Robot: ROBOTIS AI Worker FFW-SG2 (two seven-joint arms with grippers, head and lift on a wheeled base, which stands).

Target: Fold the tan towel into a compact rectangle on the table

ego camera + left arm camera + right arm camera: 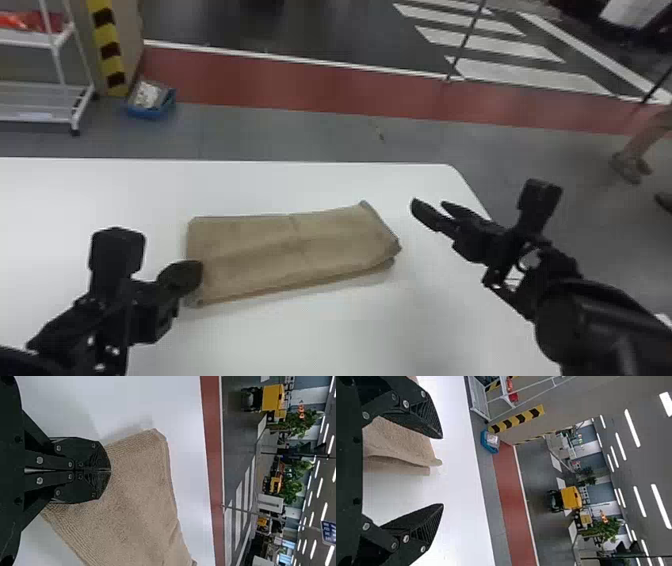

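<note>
1. Tan towel (295,245): we have it lying folded into a long, low shape on the white surface (125,190), with its length running from left to right. It sits in from the surface's far edge and to the left of the right edge, well apart from the rounded far-right corner.
2. At the left, our left end effector (194,274) is at the towel's left end, toward its near corner. In the left wrist view we find this left end effector (107,470) with its two fingers together, tips meeting, over the towel's ribbed weave. We cannot tell whether they touch the cloth.
3. Across the middle, we make out a short crease running in from the towel's far side, and soft wrinkles. The towel's near side slants, so that it lies closer to the surface's far edge toward the right.
4. At the towel's right end, which runs on a slant, we can see layers stacked one on another, the lower one peeking out along the near side.
5. Farther right, our right end effector (429,205) is between the towel and the surface's right edge, apart from the cloth. Its fingers stand wide apart with nothing between them.
</note>
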